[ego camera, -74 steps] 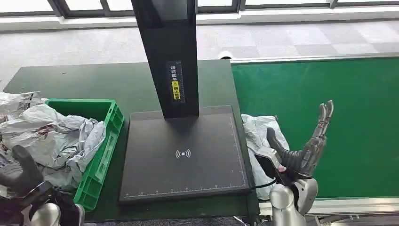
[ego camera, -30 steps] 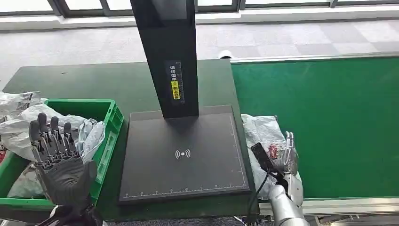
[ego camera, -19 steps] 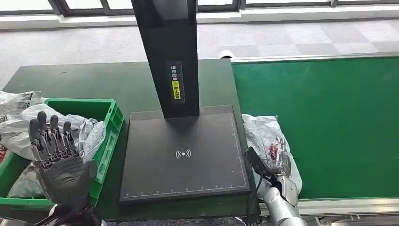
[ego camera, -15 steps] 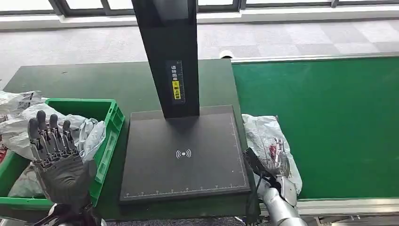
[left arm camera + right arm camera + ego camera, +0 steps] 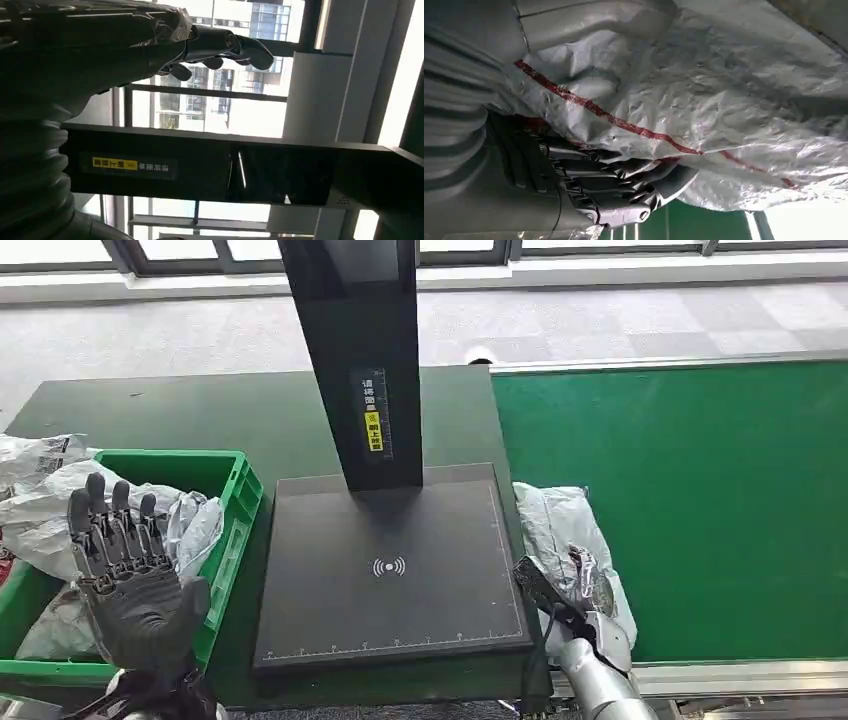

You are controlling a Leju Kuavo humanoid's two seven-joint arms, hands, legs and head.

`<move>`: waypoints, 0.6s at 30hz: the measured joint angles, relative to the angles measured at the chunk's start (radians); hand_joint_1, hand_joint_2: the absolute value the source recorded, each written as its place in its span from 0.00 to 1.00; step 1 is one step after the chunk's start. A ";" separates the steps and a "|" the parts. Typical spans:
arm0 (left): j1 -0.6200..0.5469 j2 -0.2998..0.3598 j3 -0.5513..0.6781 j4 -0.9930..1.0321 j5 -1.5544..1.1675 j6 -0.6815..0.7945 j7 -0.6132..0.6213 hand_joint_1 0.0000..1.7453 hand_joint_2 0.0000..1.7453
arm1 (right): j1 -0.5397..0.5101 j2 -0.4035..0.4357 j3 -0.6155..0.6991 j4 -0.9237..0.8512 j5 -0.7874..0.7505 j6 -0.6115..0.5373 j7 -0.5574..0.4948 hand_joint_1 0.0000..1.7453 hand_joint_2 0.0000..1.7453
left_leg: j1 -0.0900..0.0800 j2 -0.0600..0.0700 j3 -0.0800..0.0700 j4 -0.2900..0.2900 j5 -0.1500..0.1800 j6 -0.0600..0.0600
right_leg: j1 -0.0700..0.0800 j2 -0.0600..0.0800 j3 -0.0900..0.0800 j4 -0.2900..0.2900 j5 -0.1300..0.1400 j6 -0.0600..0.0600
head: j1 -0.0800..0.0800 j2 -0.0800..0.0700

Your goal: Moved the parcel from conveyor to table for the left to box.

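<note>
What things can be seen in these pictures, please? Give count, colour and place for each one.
parcel: one, grey-white plastic bag with a red stripe, at the conveyor's edge beside the scanning platform, in the right robot hand's grip.
conveyor: one, green belt, right side.
table: one, dark green, left and centre.
scanning platform: one, black, flat, on the table, with a black post bearing a yellow label.
crate: one, green, at the table's left, holding crumpled grey-white bags.
left robot hand: dark, raised open in front of the crate.
right robot hand: silver and dark, fingers closed on the parcel.
</note>
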 measured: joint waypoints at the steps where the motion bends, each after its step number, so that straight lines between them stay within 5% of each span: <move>1: 0.000 0.000 0.000 0.000 0.000 0.000 0.000 0.00 1.00 | 0.000 0.000 0.002 0.001 0.003 0.001 0.012 1.00 1.00 | 0.000 0.000 0.000 0.000 0.000 0.000 | 0.000 0.000 0.000 0.000 0.000 0.000 | 0.000 0.000; 18: 0.008 0.005 -0.002 0.001 0.002 0.008 0.000 0.00 1.00 | -0.016 -0.011 0.025 0.010 0.000 -0.010 0.074 1.00 1.00 | 0.000 -0.001 0.001 0.000 0.000 0.000 | 0.000 -0.001 0.002 0.000 0.000 0.000 | 0.000 0.000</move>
